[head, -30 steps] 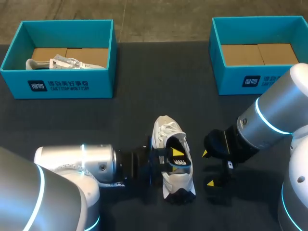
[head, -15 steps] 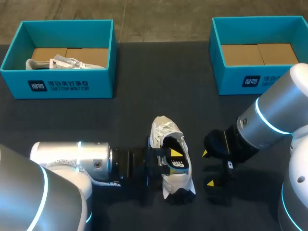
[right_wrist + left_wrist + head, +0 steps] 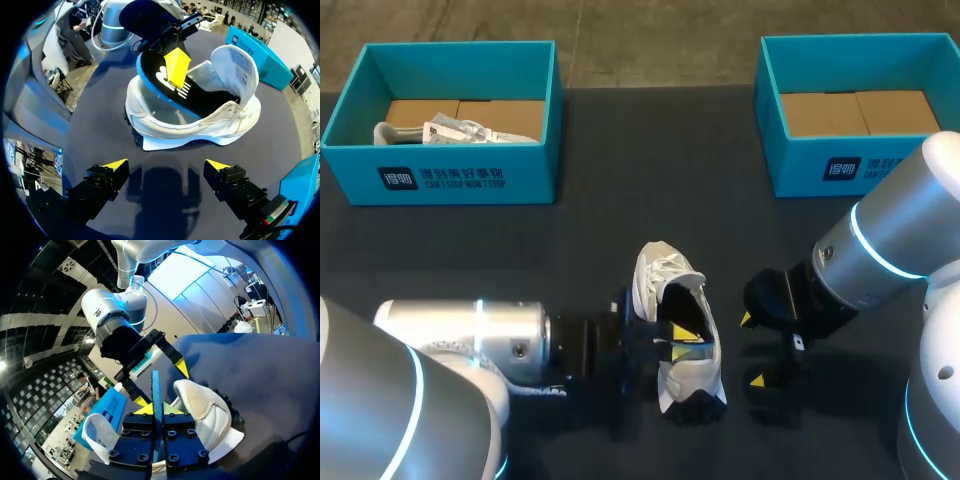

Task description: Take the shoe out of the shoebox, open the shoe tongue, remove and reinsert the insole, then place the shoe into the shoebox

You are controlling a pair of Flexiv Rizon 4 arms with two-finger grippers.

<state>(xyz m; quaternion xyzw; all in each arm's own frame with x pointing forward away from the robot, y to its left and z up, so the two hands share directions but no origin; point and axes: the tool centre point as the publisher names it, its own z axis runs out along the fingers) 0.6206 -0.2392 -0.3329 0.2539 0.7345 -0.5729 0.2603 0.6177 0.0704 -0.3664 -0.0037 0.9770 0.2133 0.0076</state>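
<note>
L arm [image 3: 460, 335] has pulled back toward near-left. Shoe [image 3: 665, 280] sits centre-near on table, out of box. Insole [image 3: 200, 100] heel end now lifted; removal prob. underway. L gripper [image 3: 156, 407] pinches insole. R gripper [image 3: 166, 165] hangs just right, fingers wide.

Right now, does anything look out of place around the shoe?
Only the insole: it sits half out of the shoe, one end raised above the rim, pinched in the left hand. The right hand hangs open beside the shoe, touching nothing.
</note>
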